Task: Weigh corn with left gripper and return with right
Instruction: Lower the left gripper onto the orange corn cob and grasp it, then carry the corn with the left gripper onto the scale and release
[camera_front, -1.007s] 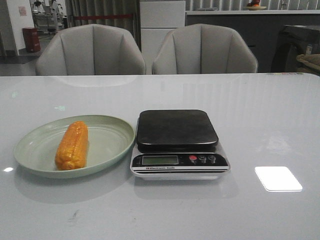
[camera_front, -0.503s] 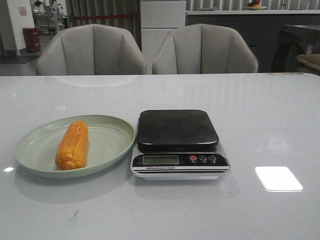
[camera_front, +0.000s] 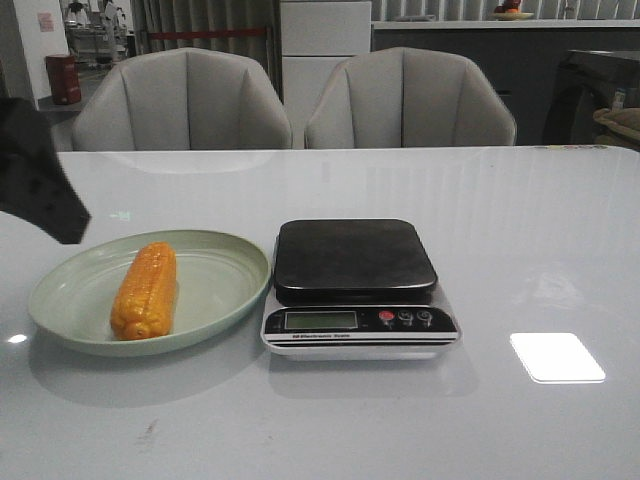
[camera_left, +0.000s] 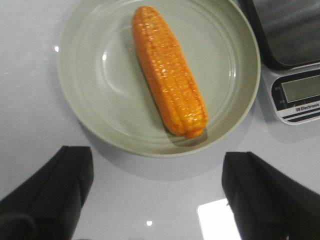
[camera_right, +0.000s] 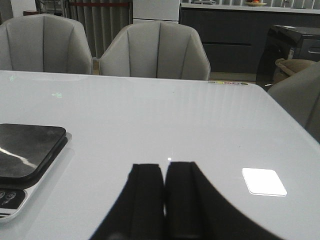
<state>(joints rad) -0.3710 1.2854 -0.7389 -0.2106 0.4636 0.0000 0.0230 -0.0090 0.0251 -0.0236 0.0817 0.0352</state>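
Observation:
The orange-yellow corn (camera_front: 145, 290) lies lengthwise in a pale green plate (camera_front: 230, 262) left of the scale (camera_front: 355, 285), whose black platform is bare. In the left wrist view the corn (camera_left: 168, 70) lies in the plate (camera_left: 235, 60) beyond my left gripper (camera_left: 160, 170), which is open wide, empty and above the table short of the plate. One black part of it (camera_front: 38, 185) shows at the front view's left edge. My right gripper (camera_right: 164, 169) is shut and empty, high over the table to the right of the scale (camera_right: 27, 150).
Two grey chairs (camera_front: 290, 100) stand behind the white table (camera_front: 520, 230). A bright light reflection (camera_front: 556, 357) lies on the table right of the scale. The scale's display and buttons (camera_front: 360, 320) face the front edge.
My left gripper has come into the front view at the left edge, above the plate's left side. The corn, plate and scale have not moved.

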